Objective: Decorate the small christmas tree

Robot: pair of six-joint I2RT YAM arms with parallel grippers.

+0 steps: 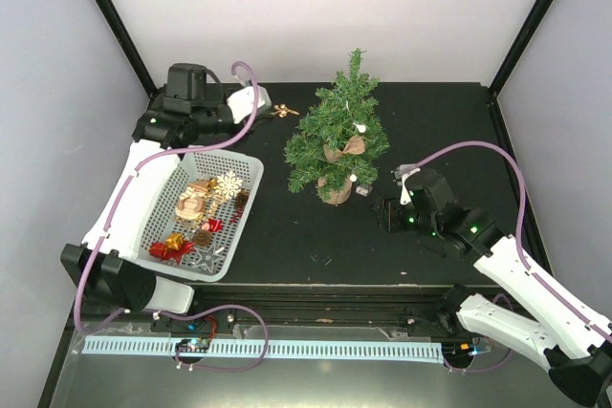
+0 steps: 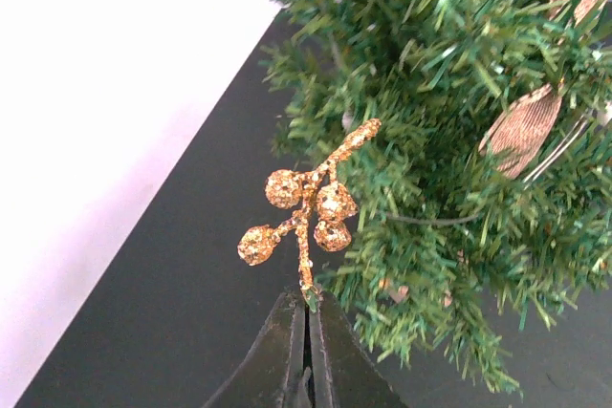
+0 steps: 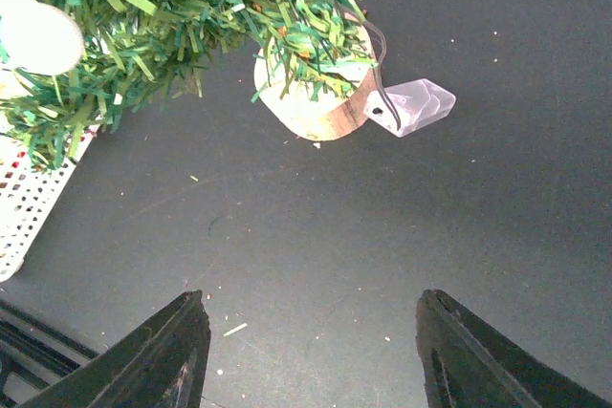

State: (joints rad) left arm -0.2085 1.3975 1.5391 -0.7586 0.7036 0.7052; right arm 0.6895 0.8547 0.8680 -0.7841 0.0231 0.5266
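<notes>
Gold glitter berry sprig (image 2: 333,203) sits pinched in the closed left gripper (image 2: 308,301) beside the small christmas tree (image 2: 430,93) (right gripper (image 3: 311,305) gapes empty).

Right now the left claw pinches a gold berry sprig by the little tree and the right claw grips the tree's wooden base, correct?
Not quite. The right wrist view shows the right claw open, short of the wooden base and holding nothing. The left claw does pinch the gold berry sprig by the little tree.
</notes>
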